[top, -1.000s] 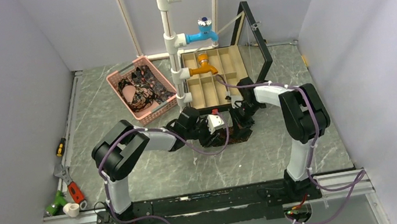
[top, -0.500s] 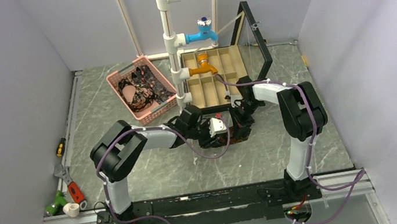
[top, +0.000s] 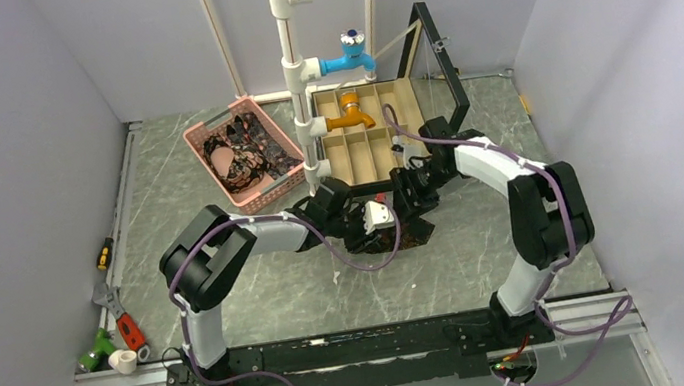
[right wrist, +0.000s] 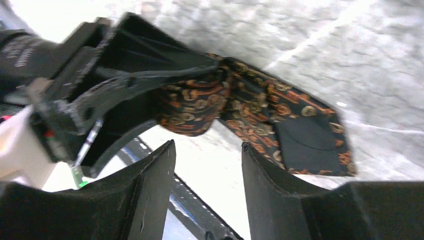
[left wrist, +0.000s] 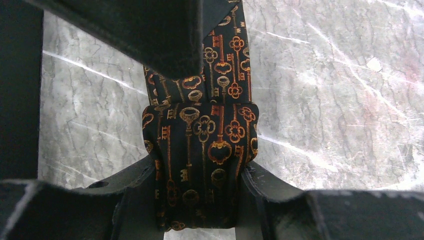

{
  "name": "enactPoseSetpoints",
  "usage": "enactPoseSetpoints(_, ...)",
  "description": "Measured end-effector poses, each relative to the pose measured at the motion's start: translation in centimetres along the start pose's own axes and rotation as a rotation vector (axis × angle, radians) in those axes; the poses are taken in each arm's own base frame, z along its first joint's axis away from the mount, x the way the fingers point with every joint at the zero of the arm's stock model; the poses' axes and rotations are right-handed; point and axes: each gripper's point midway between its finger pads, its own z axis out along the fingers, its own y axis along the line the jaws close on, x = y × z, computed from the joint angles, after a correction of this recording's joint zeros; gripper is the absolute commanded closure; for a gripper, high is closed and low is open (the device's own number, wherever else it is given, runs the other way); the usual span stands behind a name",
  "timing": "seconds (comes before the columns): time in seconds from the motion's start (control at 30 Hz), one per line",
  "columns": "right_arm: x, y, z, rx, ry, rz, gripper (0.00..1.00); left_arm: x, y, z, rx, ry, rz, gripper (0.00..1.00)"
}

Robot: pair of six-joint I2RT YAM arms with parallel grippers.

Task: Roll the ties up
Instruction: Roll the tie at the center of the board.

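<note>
Between left fingers (left wrist: 136, 186), rolled tie (left wrist: 201, 145) (key-patterned)

The right arm (top: 545, 213) swung its elbow out toward the right edge of the table (top: 450, 269) and nearer the front edge, so its forearm reached in more from the right. The right gripper (top: 409, 192) shifted slightly toward the far edge, over the tie (left wrist: 200, 145). The left gripper (left wrist: 200, 169) stayed in place.
</note>
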Motion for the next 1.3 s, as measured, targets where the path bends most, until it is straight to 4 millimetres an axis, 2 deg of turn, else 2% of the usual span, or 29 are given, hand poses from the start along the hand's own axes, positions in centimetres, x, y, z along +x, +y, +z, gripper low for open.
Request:
enactPoseSetpoints(0.13, -0.1, 2.2, -0.1, -0.096, -0.029, 0.015, 0.46, 0.0, 0.0, 0.0, -0.002, 0.001, 0.001, 0.65)
enactPoseSetpoints(0.23, 0.1, 3.2, 0.9, -0.141, -0.013, 0.032, 0.46, 0.0, 0.0, 0.0, -0.001, 0.001, 0.005, 0.64)
enactPoseSetpoints(0.3, 0.0, 3.4, 1.7, -0.152, -0.002, 0.039, 0.51, 0.0, 0.0, 0.0, -0.001, 0.001, 0.009, 0.63)
enactPoseSetpoints(0.37, 0.1, 3.4, 2.5, -0.160, 0.012, 0.046, 0.59, 0.0, 0.0, 0.0, -0.001, 0.001, 0.011, 0.62)
enactPoseSetpoints(0.53, 0.3, 3.0, 3.6, -0.187, 0.044, 0.098, 1.00, 0.0, 0.0, 0.0, -0.001, 0.001, 0.012, 0.58)
enactPoseSetpoints(0.7, 0.4, 2.8, 3.5, -0.191, 0.047, 0.095, 1.00, -0.1, 0.0, 0.1, -0.002, -0.002, 0.009, 0.45)
enactPoseSetpoints(0.77, 0.6, 2.3, 3.5, -0.180, 0.051, 0.093, 1.00, -0.3, 0.1, 0.1, -0.005, -0.007, 0.006, 0.39)
enactPoseSetpoints(0.8, 0.7, 1.8, 3.5, -0.168, 0.055, 0.095, 1.00, -0.4, 0.1, 0.1, -0.003, -0.016, 0.002, 0.33)
enactPoseSetpoints(0.87, 1.0, 1.0, 3.5, -0.140, 0.066, 0.110, 1.00, -0.4, -0.2, 0.1, 0.007, -0.025, -0.011, 0.31)
enactPoseSetpoints(0.93, 1.4, 0.1, 3.3, -0.100, 0.077, 0.117, 1.00, -0.3, -0.5, 0.1, 0.018, -0.032, -0.026, 0.20)
enactPoseSetpoints(1.1, 1.8, -2.1, 3.2, 0.014, 0.088, 0.112, 1.00, -1.0, -0.9, 0.1, 0.039, -0.068, -0.061, 0.18)
enactPoseSetpoints(1.3, 2.0, -3.7, 3.3, 0.106, 0.106, 0.119, 1.00, -2.7, -0.8, 0.3, 0.049, -0.136, -0.067, 0.17)
